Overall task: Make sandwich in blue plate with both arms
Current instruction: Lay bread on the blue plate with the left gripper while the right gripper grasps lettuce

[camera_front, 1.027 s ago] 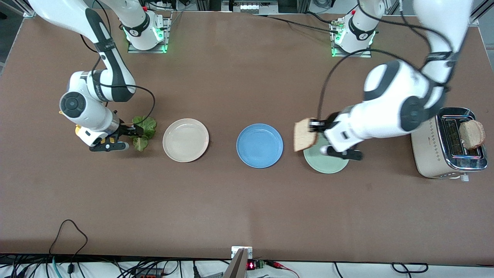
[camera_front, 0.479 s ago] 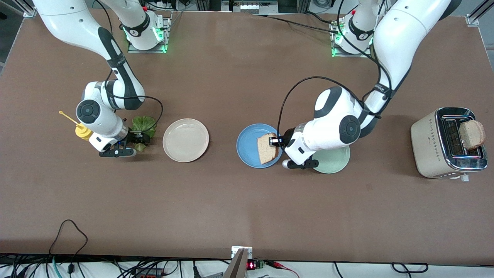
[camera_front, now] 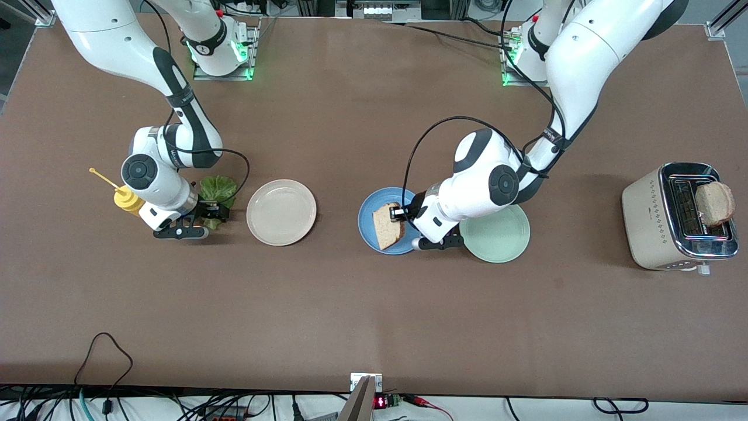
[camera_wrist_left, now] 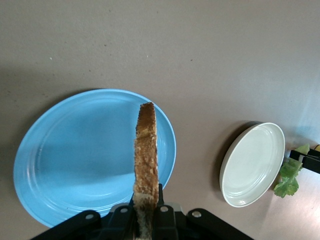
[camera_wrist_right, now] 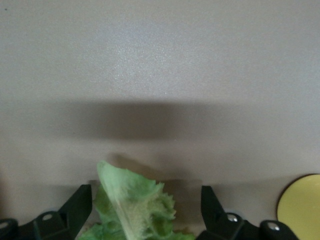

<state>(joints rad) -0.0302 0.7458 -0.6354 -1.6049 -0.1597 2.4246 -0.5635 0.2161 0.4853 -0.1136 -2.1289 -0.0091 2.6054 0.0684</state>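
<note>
My left gripper (camera_front: 401, 214) is shut on a slice of bread (camera_front: 386, 225) and holds it on edge over the blue plate (camera_front: 374, 211). In the left wrist view the slice (camera_wrist_left: 146, 150) stands upright between the fingers of the left gripper (camera_wrist_left: 147, 212), above the blue plate (camera_wrist_left: 75, 160). My right gripper (camera_front: 211, 211) is open at the green lettuce leaf (camera_front: 217, 188), which lies on the table toward the right arm's end. In the right wrist view the leaf (camera_wrist_right: 132, 210) sits between the spread fingers of the right gripper (camera_wrist_right: 146, 205).
A cream-white plate (camera_front: 281, 211) lies between the lettuce and the blue plate. A mint-green plate (camera_front: 499, 234) lies beside the blue plate. A toaster (camera_front: 654, 222) holds a second slice (camera_front: 714, 203). A yellow bottle (camera_front: 125, 199) stands beside the right gripper.
My left gripper carried the bread from over the mint-green plate to over the blue plate. My right gripper shifted slightly at the lettuce.
</note>
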